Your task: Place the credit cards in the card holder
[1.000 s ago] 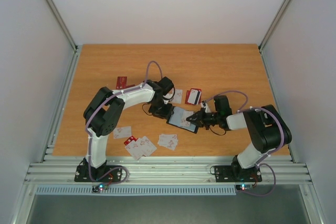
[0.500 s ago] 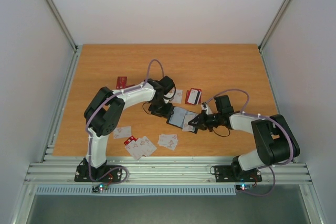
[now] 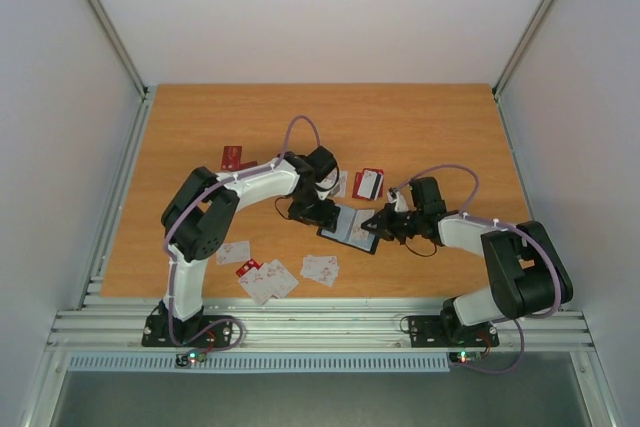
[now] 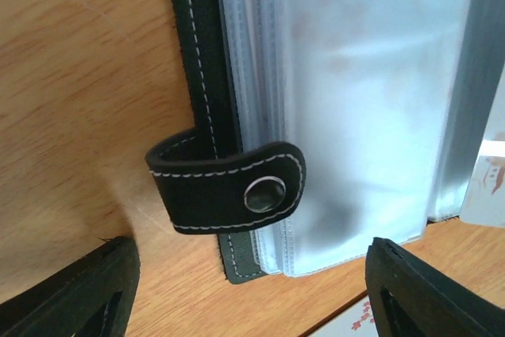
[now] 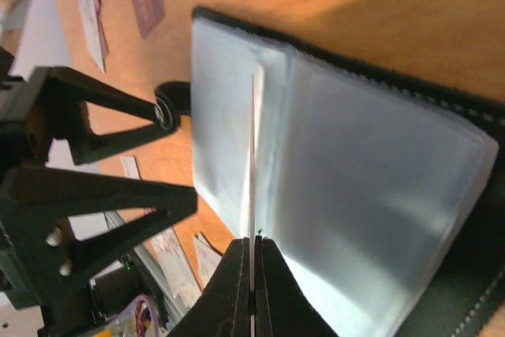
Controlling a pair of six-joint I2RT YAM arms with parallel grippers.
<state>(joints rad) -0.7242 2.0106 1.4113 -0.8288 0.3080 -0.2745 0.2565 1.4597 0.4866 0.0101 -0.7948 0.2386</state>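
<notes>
Wood-grain orange tabletop (image 3: 420, 127): nearest we see scattered white red-marked credit cards (image 3: 268, 279). Midway the open black card holder (image 3: 345, 224) lies between our left gripper (image 3: 316, 213), jaws apart, and right gripper (image 5: 252, 249), pinching one thin white card (image 5: 252, 140). White walls (image 3: 320, 7) stand beyond.

One card holder (image 3: 346, 226) is present, fitted with one snap strap (image 4: 225, 187). The credit cards (image 3: 266, 279) form six loose groups: one set of red cards (image 3: 232, 157), one white card (image 3: 338, 183), one red-and-white stack (image 3: 368, 184), one single card (image 3: 233, 252) and two overlapping fans, left fan (image 3: 262, 282) and right fan (image 3: 320, 269), whose individual counts cannot be resolved. One additional edge-on card (image 5: 252, 155) is at the holder.
</notes>
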